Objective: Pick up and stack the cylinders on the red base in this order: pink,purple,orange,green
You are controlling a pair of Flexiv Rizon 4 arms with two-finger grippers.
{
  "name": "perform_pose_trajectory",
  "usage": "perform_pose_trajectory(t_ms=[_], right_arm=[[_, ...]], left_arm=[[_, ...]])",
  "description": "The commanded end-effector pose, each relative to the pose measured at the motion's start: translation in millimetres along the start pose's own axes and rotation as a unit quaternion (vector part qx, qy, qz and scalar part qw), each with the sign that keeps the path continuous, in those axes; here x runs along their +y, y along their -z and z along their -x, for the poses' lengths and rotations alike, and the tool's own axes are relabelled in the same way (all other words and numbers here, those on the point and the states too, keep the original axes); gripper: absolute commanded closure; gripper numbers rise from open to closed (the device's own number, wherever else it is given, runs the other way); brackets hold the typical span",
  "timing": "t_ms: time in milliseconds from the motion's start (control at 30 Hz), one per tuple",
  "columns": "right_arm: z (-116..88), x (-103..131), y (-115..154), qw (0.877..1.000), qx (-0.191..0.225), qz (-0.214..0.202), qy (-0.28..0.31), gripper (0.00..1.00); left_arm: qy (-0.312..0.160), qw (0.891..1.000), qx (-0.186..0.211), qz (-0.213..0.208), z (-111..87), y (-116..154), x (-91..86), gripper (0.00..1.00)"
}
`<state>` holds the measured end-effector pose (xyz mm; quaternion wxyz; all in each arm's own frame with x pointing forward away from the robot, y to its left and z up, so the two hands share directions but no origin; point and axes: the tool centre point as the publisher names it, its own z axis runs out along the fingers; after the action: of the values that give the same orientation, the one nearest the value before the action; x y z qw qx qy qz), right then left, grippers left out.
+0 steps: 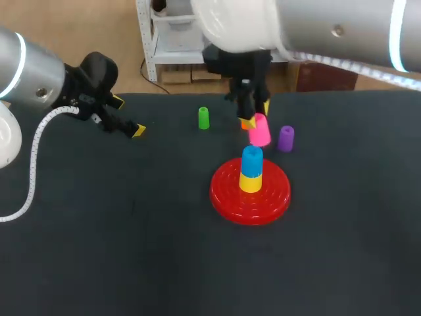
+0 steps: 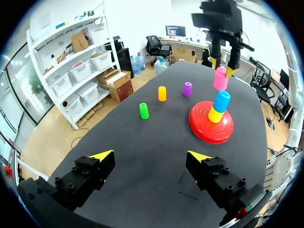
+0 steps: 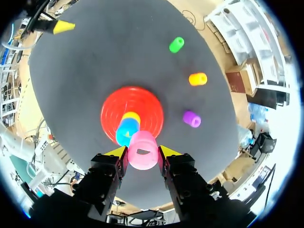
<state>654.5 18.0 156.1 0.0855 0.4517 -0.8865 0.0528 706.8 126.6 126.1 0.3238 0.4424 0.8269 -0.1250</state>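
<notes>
Right gripper (image 3: 142,152) is clamping pink cylinder (image 1: 259,130), holding it just above blue cylinder (image 1: 251,158), which is sitting on yellow cylinder (image 1: 250,183) on red base (image 1: 227,195). Left gripper (image 2: 149,155) is hanging far left, fingers apart.

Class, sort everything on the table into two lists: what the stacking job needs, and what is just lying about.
Job: red base, pink cylinder, purple cylinder, orange cylinder, green cylinder.
Not asked for: blue cylinder and yellow cylinder, already stacked on the base.
</notes>
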Motion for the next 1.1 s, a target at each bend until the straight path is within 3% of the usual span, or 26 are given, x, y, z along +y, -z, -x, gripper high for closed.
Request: perform_pose_trajectory(t_ms=[33, 300, 633, 1100], right_arm=[[-21, 7, -6, 0.946, -0.323, -0.024, -0.003, 1.0], [-10, 12, 7, 0.936, -0.352, -0.021, 0.005, 1.0], [0, 20, -2, 0.947, -0.321, 0.001, 0.024, 1.0], [-4, 18, -3, 0.958, -0.285, 0.008, 0.032, 1.0]], left_arm=[[0.0, 1.0, 0.0, 0.0, -0.3, 0, -0.2, 0.0], [0.0, 1.0, 0.0, 0.0, -0.3, 0, -0.2, 0.0], [0.0, 1.0, 0.0, 0.0, -0.3, 0, -0.2, 0.0], [0.0, 1.0, 0.0, 0.0, -0.3, 0, -0.2, 0.0]])
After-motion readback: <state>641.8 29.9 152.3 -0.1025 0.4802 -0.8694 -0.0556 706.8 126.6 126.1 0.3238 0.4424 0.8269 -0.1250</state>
